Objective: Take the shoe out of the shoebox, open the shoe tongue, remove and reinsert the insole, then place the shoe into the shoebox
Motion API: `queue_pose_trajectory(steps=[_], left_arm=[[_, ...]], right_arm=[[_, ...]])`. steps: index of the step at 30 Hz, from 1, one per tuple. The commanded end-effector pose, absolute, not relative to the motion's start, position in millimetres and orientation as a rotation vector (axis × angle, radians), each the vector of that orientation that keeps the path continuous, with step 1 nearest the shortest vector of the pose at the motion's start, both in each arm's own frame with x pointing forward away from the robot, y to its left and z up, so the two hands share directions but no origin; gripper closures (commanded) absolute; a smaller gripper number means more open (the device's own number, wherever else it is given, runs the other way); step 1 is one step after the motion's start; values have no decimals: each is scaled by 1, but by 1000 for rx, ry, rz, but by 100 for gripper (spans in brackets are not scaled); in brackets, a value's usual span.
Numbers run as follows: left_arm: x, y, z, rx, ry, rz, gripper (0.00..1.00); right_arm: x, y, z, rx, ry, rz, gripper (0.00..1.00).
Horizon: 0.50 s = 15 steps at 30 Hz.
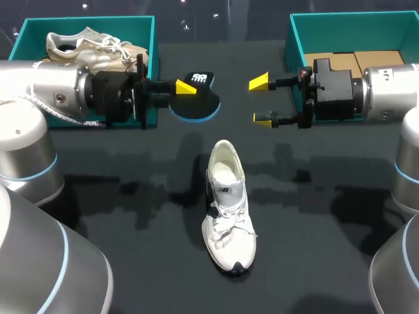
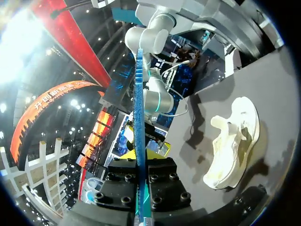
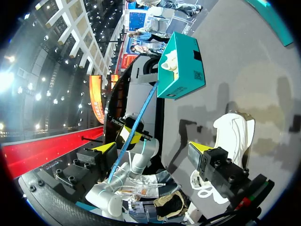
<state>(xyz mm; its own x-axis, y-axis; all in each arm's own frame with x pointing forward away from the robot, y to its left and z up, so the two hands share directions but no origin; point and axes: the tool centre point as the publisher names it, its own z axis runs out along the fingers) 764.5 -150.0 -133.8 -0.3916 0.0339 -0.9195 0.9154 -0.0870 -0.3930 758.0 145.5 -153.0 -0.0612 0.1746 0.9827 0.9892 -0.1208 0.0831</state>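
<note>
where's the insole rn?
Head view: the insole is gripped in the left tool, left of centre, beyond the white shoe and across from the open right tool.

A dark table (image 1: 131,216) carries a white shoe (image 1: 227,209) near its middle (toe toward the near edge). The left box (image 1: 91,24) and the right box (image 1: 353,33), both teal, stand at the far edge, well apart.
</note>
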Motion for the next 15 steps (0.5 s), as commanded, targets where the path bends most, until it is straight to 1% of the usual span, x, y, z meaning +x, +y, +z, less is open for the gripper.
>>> queue_pose_trajectory(steps=[1,9,15], left_arm=[[770,-148,-135,1180,1375,-1529,100],[772,-149,-135,1193,1363,-1521,100],[776,-159,-138,1285,1238,-1377,100]], right_arm=[[758,147,-153,-1401,-1329,-1271,0],[758,147,-153,-1401,-1329,-1271,0],[758,147,-153,-1401,-1329,-1271,0]])
